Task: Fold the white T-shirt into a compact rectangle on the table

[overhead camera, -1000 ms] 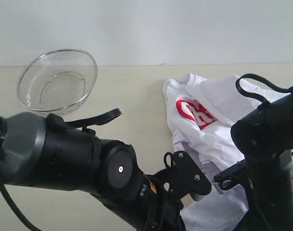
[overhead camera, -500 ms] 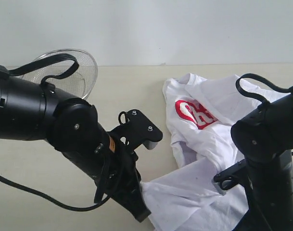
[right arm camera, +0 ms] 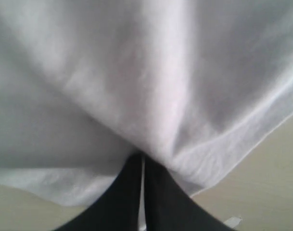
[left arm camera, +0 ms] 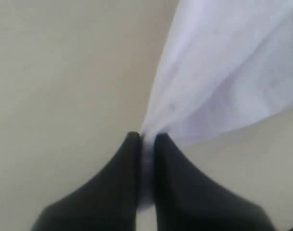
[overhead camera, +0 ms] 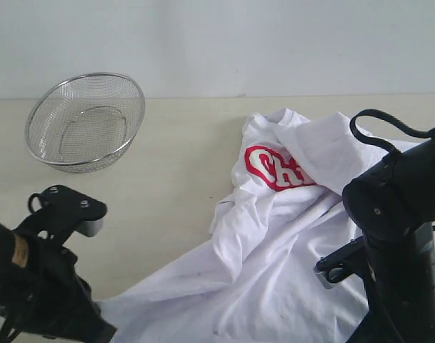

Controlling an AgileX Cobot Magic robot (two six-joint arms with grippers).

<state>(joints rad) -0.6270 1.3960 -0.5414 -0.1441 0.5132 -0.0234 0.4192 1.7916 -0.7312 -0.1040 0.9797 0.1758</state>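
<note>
**Spreading Soft Garment Ahead of First Fold**

Locate white cotton short-sleeved T-shirt crumpled on right half of pale beige matte counter, with red-outlined lettering face up and one corner drawn out toward near left. Confirm left end effector clenched on a thin pinch of that drawn-out corner. Confirm right end effector likewise clamped on a fold of cloth at near right, draped over by loose fabric. Treat as light, limp and unable to hold any shape. Expect sagging between the two grips, bunching, and easy sliding over the smooth counter. Take hold at hem corners, shoulder seams or sleeve edges, never mid-panel, with a deep enough bite to prevent slipping out. Apply even tension to avoid stretching or skewing. Keep clear of round wire-mesh metal basket, well apart at far left.
</note>
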